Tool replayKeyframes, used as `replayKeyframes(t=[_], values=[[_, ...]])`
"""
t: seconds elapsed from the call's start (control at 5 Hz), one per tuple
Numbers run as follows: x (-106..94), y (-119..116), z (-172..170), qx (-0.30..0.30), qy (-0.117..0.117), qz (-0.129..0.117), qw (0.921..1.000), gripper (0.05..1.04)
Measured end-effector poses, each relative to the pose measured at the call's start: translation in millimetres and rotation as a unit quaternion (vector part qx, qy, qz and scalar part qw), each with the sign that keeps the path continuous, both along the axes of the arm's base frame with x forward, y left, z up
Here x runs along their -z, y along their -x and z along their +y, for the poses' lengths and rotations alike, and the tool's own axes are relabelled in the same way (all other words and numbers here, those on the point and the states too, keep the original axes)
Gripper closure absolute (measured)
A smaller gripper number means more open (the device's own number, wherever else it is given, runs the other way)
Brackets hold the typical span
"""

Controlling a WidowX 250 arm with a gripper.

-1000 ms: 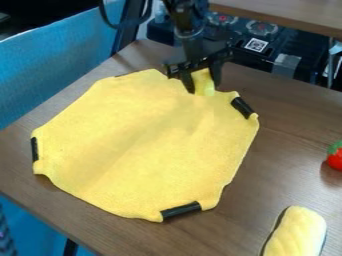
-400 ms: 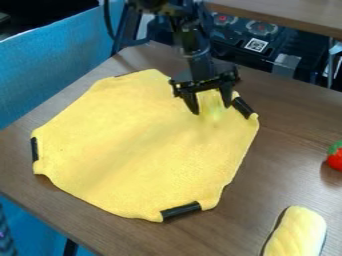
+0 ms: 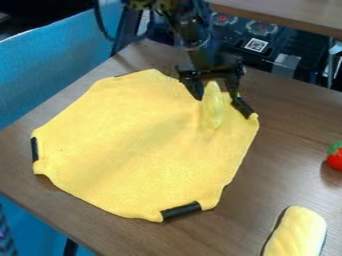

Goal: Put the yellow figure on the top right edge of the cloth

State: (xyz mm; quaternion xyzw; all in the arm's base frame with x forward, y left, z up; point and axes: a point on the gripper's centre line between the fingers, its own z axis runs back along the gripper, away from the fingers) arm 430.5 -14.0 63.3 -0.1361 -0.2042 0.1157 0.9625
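Camera view: spread pincer point(image 3: 217, 98) downward

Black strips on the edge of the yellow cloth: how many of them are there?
3 clear ones: a left strip, a bottom strip and an upper right strip. A dark sliver at top left of the cloth may be a fourth, mostly hidden.

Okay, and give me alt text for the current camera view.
A black gripper, its fingers spread, hangs around a small yellow figure near the upper right edge of a yellow cloth. Black strips sit at the cloth's edges on a brown wooden table; a red, green-topped toy and a pale yellow oblong lie to the right.
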Motion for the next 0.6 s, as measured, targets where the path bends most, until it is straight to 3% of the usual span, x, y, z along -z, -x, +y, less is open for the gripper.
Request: replayKeyframes(t=[0.2, 0.4, 0.6], values=[[-26.4, -0.9, -2.5, 0.122, -0.012, -0.005, 0.9924, 0.084], [-43.9, 16.8, -4.8, 0.244, -0.059, 0.027, 0.9675, 0.084], [-56.5, 51.1, 12.0, 0.337, -0.116, 0.01, 0.9344, 0.084]])
